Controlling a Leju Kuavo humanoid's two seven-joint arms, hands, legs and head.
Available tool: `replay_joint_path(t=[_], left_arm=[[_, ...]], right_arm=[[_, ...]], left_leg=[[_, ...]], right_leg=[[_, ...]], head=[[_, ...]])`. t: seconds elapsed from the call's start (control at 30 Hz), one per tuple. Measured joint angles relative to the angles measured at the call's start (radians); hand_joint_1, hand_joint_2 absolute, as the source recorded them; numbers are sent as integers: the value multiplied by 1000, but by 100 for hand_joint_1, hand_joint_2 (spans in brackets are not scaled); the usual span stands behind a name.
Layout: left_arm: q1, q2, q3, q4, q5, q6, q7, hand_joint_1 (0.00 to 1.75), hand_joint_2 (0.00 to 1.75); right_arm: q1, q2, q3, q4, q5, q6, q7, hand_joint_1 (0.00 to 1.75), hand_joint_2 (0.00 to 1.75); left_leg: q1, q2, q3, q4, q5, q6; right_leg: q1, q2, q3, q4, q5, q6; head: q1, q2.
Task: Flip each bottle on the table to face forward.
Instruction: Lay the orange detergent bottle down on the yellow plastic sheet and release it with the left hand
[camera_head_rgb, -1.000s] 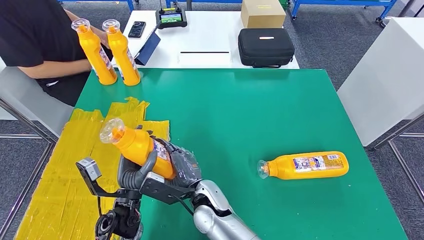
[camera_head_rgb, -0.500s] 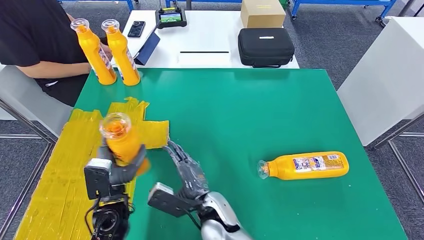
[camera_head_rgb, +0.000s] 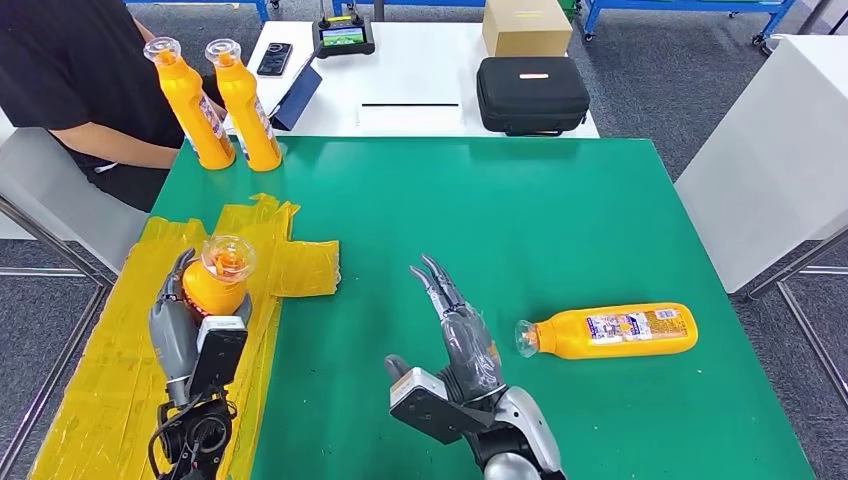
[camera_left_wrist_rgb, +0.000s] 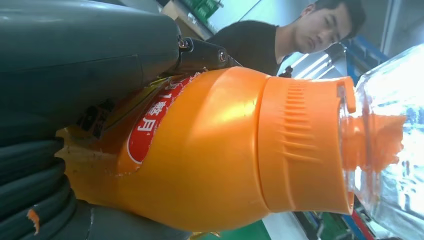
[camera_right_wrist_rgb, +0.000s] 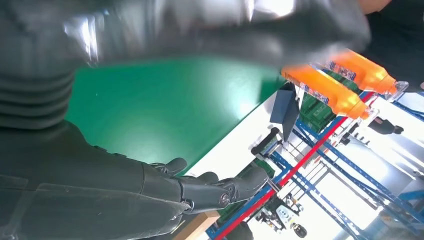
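An orange bottle (camera_head_rgb: 218, 283) is held upright in the left robot hand (camera_head_rgb: 185, 330) over the yellow sheeting (camera_head_rgb: 120, 340) at the near left edge of the green tabletop (camera_head_rgb: 500, 220), its clear cap (camera_head_rgb: 228, 256) uppermost. In the left wrist view the dark fingers (camera_left_wrist_rgb: 30, 165) are seen wrapped around the lower body of that bottle (camera_left_wrist_rgb: 210, 150), beside a red patch of its label; the orange collar and clear cap are left free of the grip. The right robot hand (camera_head_rgb: 462, 345) is raised above the tabletop near its front centre, its fingers extended and slightly apart, with nothing held; in the right wrist view the fingers (camera_right_wrist_rgb: 215, 187) are seen stretched out over the green surface. A second orange bottle (camera_head_rgb: 610, 332) lies on its side on the tabletop just to the right of the right robot hand and apart from it, cap pointing toward the hand and label facing up. Two further orange bottles (camera_head_rgb: 222, 100) stand upright, side by side, at the far left corner of the tabletop. A person in a black top (camera_head_rgb: 70, 70) is seated just beyond that corner. On the white table (camera_head_rgb: 420, 90) behind are noted a black case (camera_head_rgb: 531, 93), a cardboard box (camera_head_rgb: 525, 26) and a controller with a screen (camera_head_rgb: 342, 36).
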Motion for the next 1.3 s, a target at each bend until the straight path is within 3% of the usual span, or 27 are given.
replay_joint_path(t=[0.13, 0.3, 0.43, 0.47, 0.57, 0.6, 0.67, 0.77, 1.0, 1.23, 1.3], left_arm=[[-22, 8, -1, 55, -86, 67, -10, 175, 175], [-34, -15, 68, 90, -545, 91, 1, 175, 175], [-35, -22, 64, 119, -775, 91, 160, 175, 175], [-37, -19, 46, 136, -804, 91, 211, 152, 175], [-45, 5, -52, 203, -839, 91, 361, 21, 44], [-50, 17, -97, 227, -830, 91, 406, 0, 0], [-65, 39, -188, 280, -806, 91, 460, 0, 0], [-89, 53, -263, 369, -807, 91, 431, 0, 0], [-157, 56, -296, 551, -764, 91, 369, 0, 0], [-205, 56, -296, 633, -717, 91, 331, 0, 0], [-214, 56, -294, 645, -689, 92, 308, 0, 0]], right_arm=[[10, -26, -10, -15, -20, -6, -11, 0, 0], [21, -59, -27, -30, -40, -19, -30, 0, 0], [9, -85, -54, -42, -72, -15, -51, 0, 0], [1, -91, -62, -42, -83, -10, -57, 0, 0], [-25, -105, -86, -42, -105, 8, -73, 0, 0], [-32, -109, -93, -42, -108, 14, -76, 0, 0], [-41, -114, -104, -40, -109, 21, -80, 0, 0], [-47, -119, -116, -37, -108, 21, -87, 0, 0], [-35, -135, -143, -33, -111, 19, -98, 0, 0], [-6, -145, -163, -33, -112, 17, -104, 0, 0], [4, -150, -171, -34, -102, 16, -103, 0, 87]], left_leg=[[0, 0, 0, 0, 0, 0], [0, 0, 0, 0, 0, 0], [0, 0, 0, 0, 0, 0], [0, 0, 0, 0, 0, 0], [-1, 0, 0, 0, 0, 0], [-1, 0, 0, 0, 0, 0], [-1, 0, 0, 0, 0, 0], [-1, 0, 0, 0, 0, 1], [-1, -1, 0, 0, 0, 0], [-1, -1, 0, 0, 0, 0], [-1, -2, 0, 0, 0, 0]], right_leg=[[0, 0, 0, 0, 0, 0], [0, 0, 0, 0, 0, 0], [-1, 0, 0, 0, 0, 0], [-1, 0, 0, 0, 0, 0], [-1, 0, 0, 0, 0, 0], [-1, 0, 0, 0, 0, 0], [-1, 0, 0, 0, 0, 0], [-1, 0, 0, 0, 0, 0], [-1, -1, 0, 0, 0, 0], [-1, -1, 0, 0, 0, 0], [-1, -1, 1, 0, 0, 0]], head=[[0, 0], [0, 0], [0, 0], [0, 0], [0, 0], [0, 0], [0, 0], [0, 0], [0, 0], [0, 0], [0, 0]])
